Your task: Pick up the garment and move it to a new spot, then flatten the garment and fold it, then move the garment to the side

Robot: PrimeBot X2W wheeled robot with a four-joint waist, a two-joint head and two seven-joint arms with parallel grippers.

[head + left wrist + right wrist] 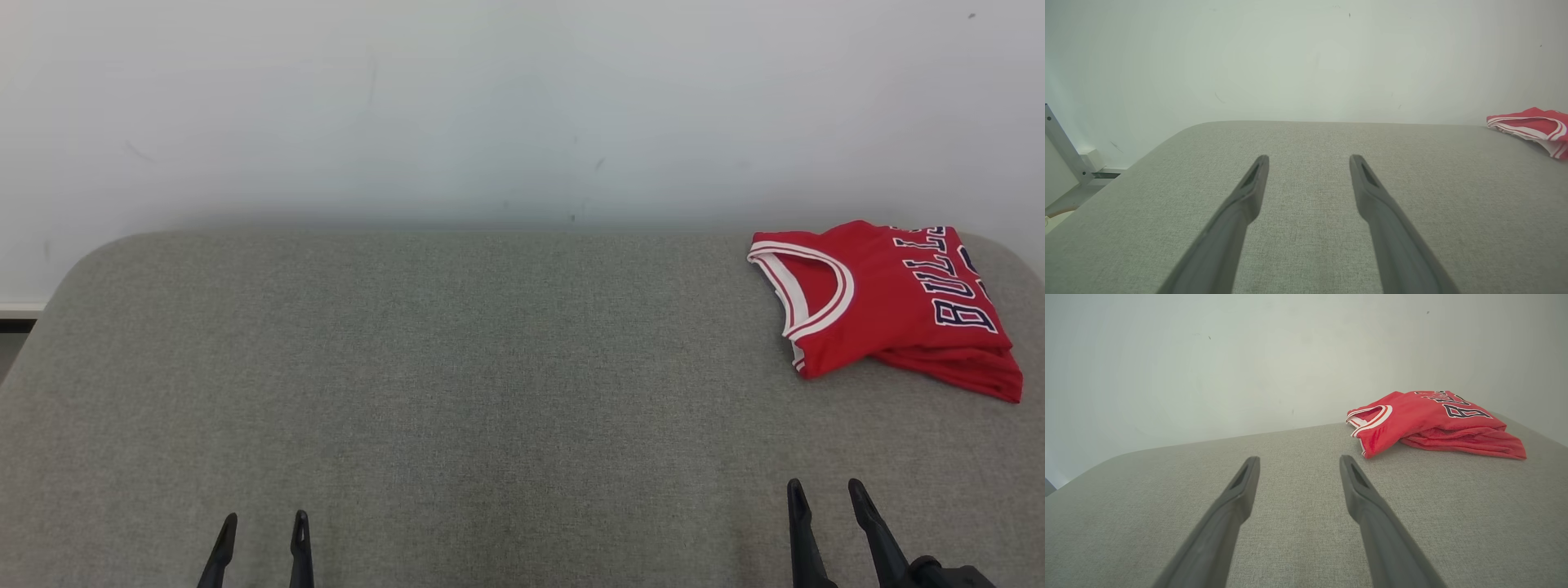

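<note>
I saw my left tool [266, 518] and right tool [824, 484] both spread apart and empty, and feared a careless pinch might drag the folded red Bulls jersey [890, 306] off the grey counter's [490, 367] far right corner.

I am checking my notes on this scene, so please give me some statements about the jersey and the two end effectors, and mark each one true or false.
1. The red jersey lies near the far right corner of the grey surface. True.
2. The right end effector grips the jersey. False: it is open and apart from the jersey.
3. The left end effector is open, with nothing between its fingers. True.
4. The jersey is spread flat in one layer. False: it is folded, with layers stacked.
</note>
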